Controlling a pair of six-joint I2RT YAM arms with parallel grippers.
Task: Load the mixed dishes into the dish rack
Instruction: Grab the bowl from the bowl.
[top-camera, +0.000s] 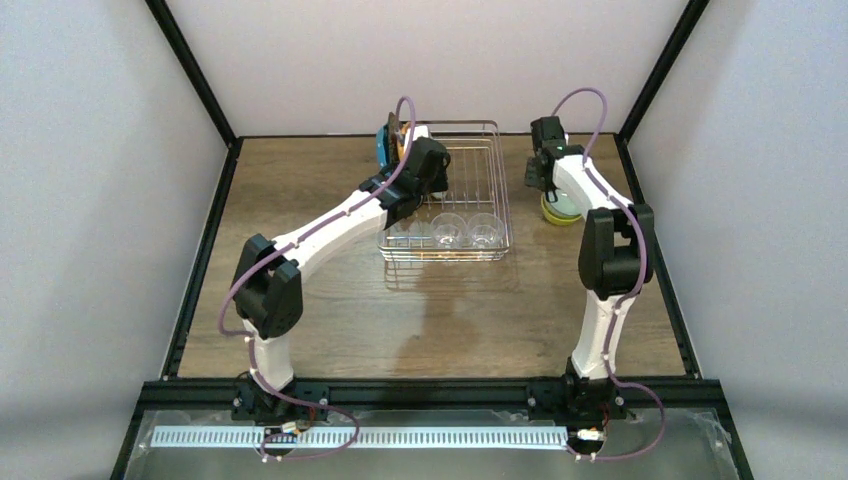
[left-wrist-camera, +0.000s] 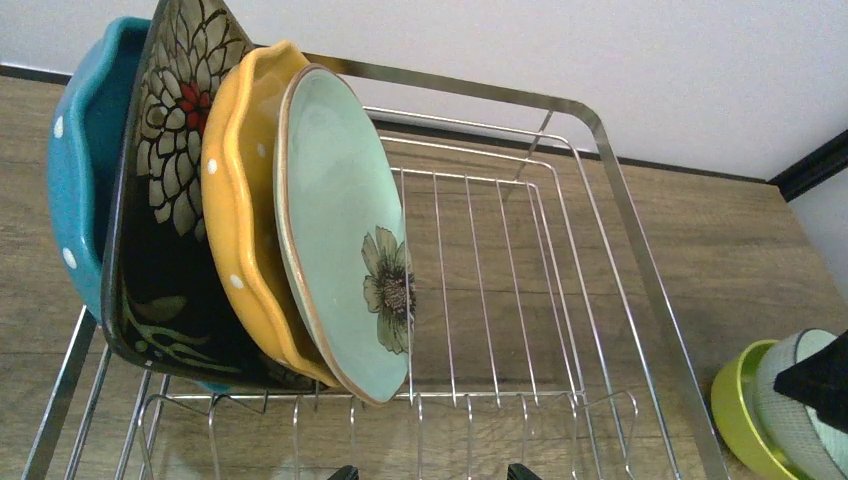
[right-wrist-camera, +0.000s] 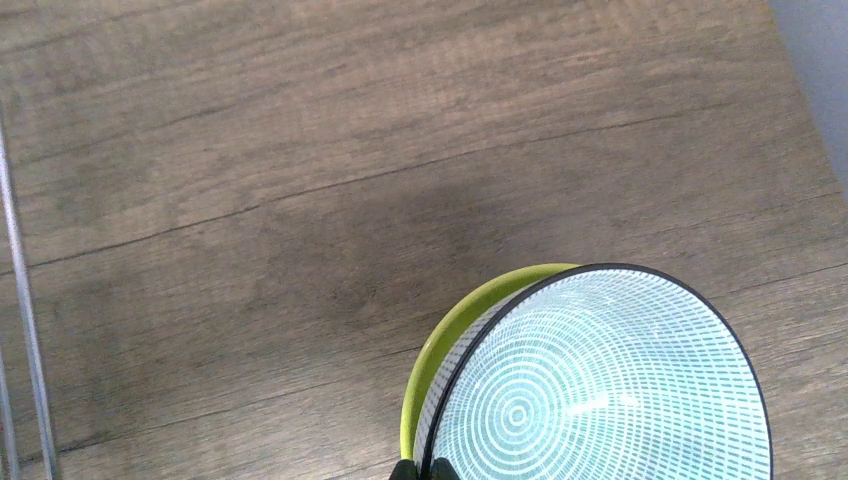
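Note:
The dish rack stands at the back middle of the table. Four plates stand on edge in its far left corner: blue dotted, black floral, orange dotted and pale green. Clear glass cups sit at the rack's near end. My left gripper is open and empty, low over the rack wires just right of the plates. My right gripper is shut on the rim of the mint bowl, which sits tilted inside the yellow-green bowl, right of the rack.
The rack's right rail lies between the plates and the bowls. A rack wire shows at the left edge of the right wrist view. Black frame posts and grey walls bound the wooden table.

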